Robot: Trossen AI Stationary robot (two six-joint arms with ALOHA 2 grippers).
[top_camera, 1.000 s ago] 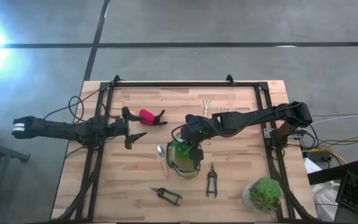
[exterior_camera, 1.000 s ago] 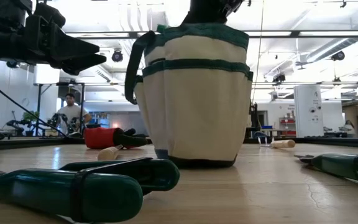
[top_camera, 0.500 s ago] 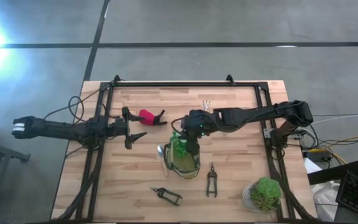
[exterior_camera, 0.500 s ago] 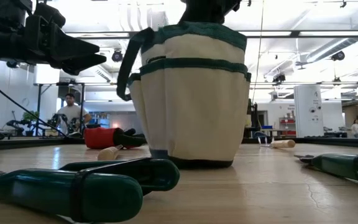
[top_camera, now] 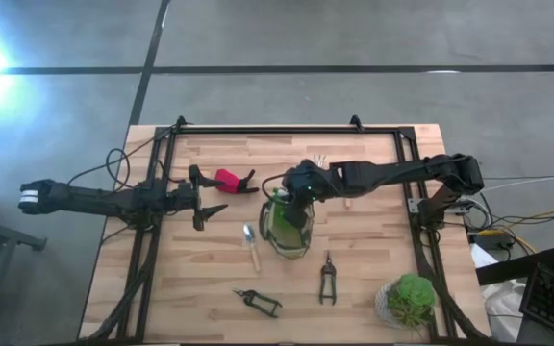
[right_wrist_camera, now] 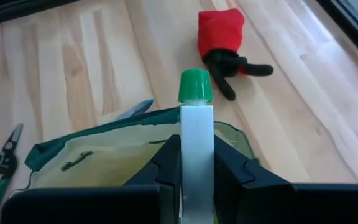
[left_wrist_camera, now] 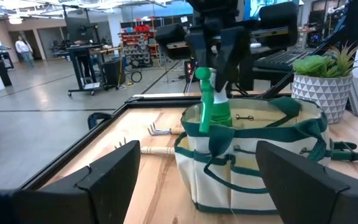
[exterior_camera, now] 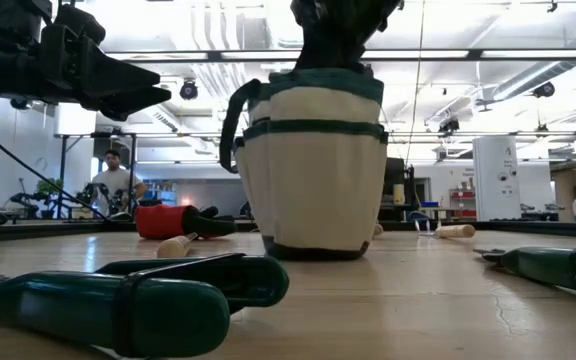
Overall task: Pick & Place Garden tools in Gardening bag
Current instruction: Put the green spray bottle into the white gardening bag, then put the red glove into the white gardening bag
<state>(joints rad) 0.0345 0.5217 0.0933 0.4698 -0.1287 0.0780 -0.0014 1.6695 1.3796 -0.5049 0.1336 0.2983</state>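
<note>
Left gripper point(top_camera: 203, 199) hovers at table's 9 o'clock side, fingers spread wide, holding nothing, idle beside red-and-black tool point(top_camera: 229, 180). Trowel point(top_camera: 252, 246) lies flat just at bag's 8 o'clock, one pruner point(top_camera: 258, 302) toward 6 o'clock edge.

Right gripper point(top_camera: 301, 185) sits over gardening bag point(top_camera: 288, 231) near table centre, fingers clamped on spray bottle point(right_wrist_camera: 196, 146) by its white top; bottle upright, lower part inside the bag's mouth, seen in left wrist view.

Change: over the last second the right arm moved slightly over the bag toward its 12 o'clock side, and the bag shifted with it, sliding away from the low camera and to the right. Likely bottle or gripper dragged the fabric. Judgement: bottle nearly placed, release still pending; bag is light and unanchored, could tip.

Second pruner point(top_camera: 327, 280) at bag's 5 o'clock, forks point(top_camera: 333, 176) at 1 o'clock, potted plant point(top_camera: 410, 300) at far 4 o'clock corner. Most tools still out.
</note>
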